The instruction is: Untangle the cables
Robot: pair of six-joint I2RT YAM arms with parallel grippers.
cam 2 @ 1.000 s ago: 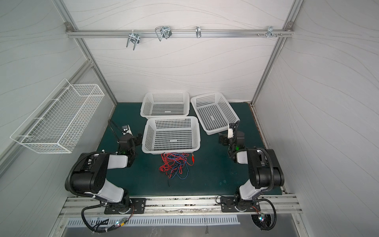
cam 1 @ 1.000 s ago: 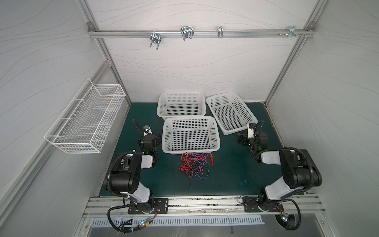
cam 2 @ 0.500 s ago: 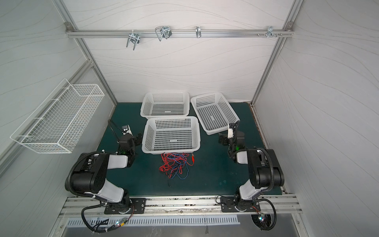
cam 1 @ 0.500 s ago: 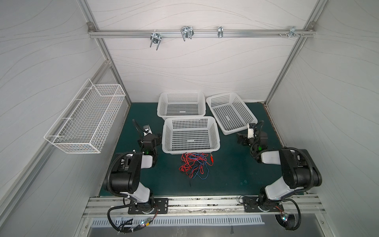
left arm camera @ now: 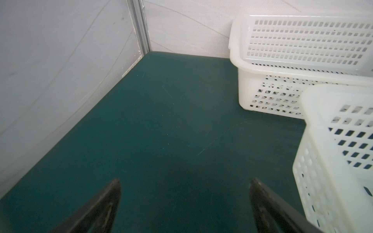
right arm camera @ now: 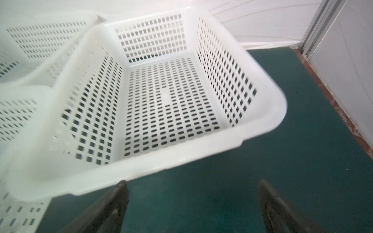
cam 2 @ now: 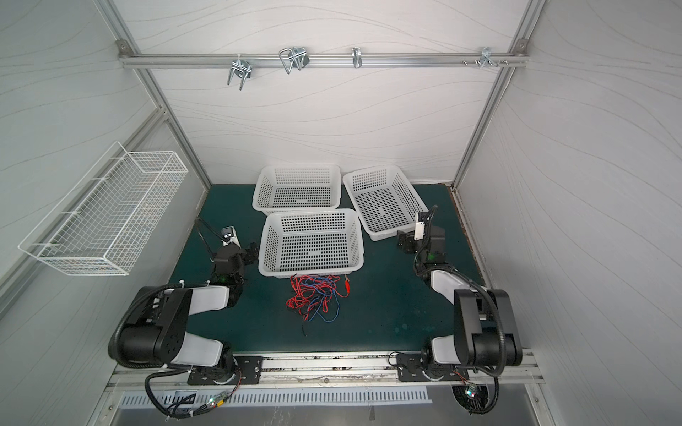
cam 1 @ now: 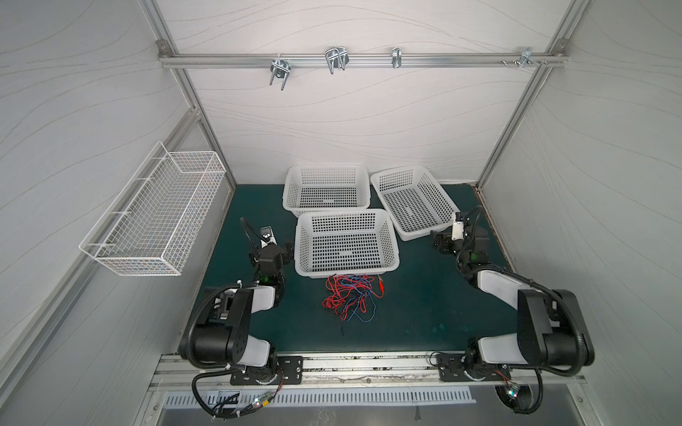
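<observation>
Cables [cam 1: 348, 300], a red, blue and black tangle, lie on my green counter [cam 1: 424, 317], just in front of the nearest white basket [cam 1: 350, 271]. I see the left end effector [left arm camera: 184, 182] and right end effector [right arm camera: 193, 183] both spread wide, flanking that basket.

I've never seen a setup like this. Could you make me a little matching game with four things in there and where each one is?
Things:
1. cables
2. wire basket
3. metal hooks
4. left gripper

Places:
a. hanging from the rail high on the back wall
b. fixed to the side wall on the left
c. in a tangled heap on the green mat, just in front of the nearest white basket
d. open over bare mat, beside that nearest white basket

Pairs: 1-c, 2-b, 3-a, 4-d
</observation>
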